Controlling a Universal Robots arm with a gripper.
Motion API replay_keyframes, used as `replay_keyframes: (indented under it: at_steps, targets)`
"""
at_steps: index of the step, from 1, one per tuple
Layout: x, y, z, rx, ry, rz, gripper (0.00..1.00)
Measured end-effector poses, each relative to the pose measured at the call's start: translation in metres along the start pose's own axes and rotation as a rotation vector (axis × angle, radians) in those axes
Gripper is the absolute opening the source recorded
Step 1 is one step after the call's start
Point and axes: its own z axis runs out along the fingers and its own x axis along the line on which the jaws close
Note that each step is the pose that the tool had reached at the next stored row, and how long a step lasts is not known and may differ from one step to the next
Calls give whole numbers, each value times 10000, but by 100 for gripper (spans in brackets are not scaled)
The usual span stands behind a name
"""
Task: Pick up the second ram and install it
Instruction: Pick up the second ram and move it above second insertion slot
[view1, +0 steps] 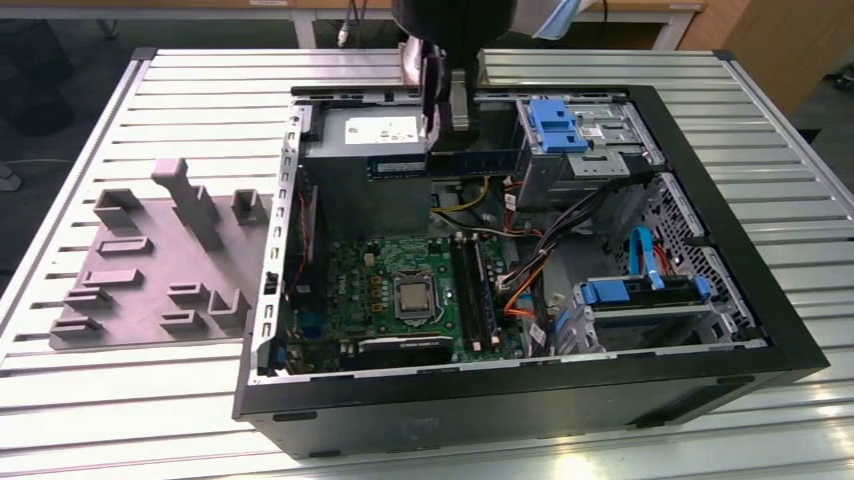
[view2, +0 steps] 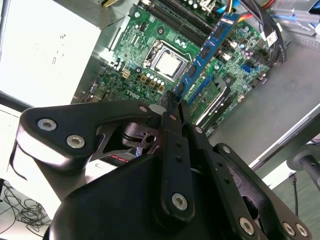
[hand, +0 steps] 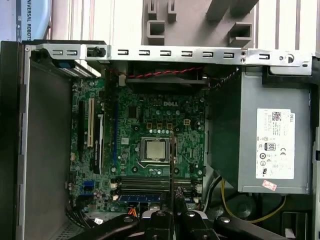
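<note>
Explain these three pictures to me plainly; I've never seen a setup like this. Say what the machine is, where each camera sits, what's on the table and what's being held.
This is a robot arm working on an opened desktop computer case that lies on a slatted metal table. The exterior view comes from a camera off the arm. The two wrist views come from cameras riding on the arm, looking down past the gripper into the case.

Inside lie the green motherboard, a grey power-supply box and drive cages with blue clips. Beside the case, on the exterior view's left, sits a grey moulded holder.

The jaws are shut on the second ram, a long thin blue circuit strip. In the exterior view it hangs level above the power-supply end; it is not yet in the black slot rails.
</note>
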Motion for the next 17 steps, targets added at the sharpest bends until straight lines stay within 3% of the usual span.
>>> replay_keyframes:
  at_steps: [17]
  targets:
    - [3,-219,-3,0,0,0,14]
